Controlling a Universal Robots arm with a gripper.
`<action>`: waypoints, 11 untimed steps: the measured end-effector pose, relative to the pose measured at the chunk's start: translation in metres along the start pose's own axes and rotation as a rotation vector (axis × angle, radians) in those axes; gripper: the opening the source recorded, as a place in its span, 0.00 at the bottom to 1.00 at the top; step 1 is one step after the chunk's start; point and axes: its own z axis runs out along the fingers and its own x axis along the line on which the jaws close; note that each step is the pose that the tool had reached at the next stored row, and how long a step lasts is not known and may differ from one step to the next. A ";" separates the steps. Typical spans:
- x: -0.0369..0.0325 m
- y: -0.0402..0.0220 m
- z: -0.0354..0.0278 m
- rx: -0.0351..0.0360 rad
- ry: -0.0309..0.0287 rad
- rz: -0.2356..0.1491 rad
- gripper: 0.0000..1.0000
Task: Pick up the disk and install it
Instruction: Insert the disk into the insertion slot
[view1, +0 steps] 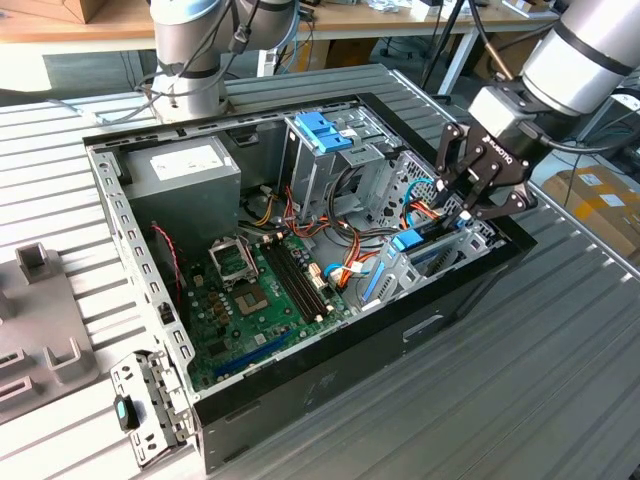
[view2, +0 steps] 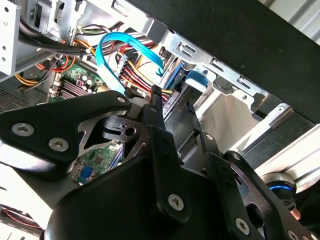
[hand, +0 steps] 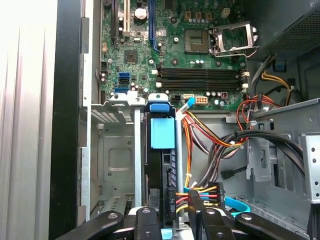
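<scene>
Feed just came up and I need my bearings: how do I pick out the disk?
Find the open computer case; at its end on the exterior view's right, below the claw, is a bare metal drive bay. The disk stands on edge there, the only slab with a light-blue plastic tab.

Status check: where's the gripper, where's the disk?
Gripper low at case's drive bay. Black disk with blue tabs standing on edge in metal bay. Bundled cables close alongside.

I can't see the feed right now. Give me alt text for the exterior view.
The arm's black tool reaches into the open black computer case at the exterior view's right, over a blue-tabbed drive bay. The green motherboard lies mid-case, a grey metal box with a white sticker behind it.
</scene>
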 end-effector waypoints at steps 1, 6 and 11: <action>-0.0001 0.0001 -0.0006 0.0000 -0.0001 0.000 0.36; -0.0003 0.0004 -0.0034 0.0000 0.0001 0.000 0.36; -0.0004 0.0007 -0.0055 0.0000 0.0000 0.000 0.36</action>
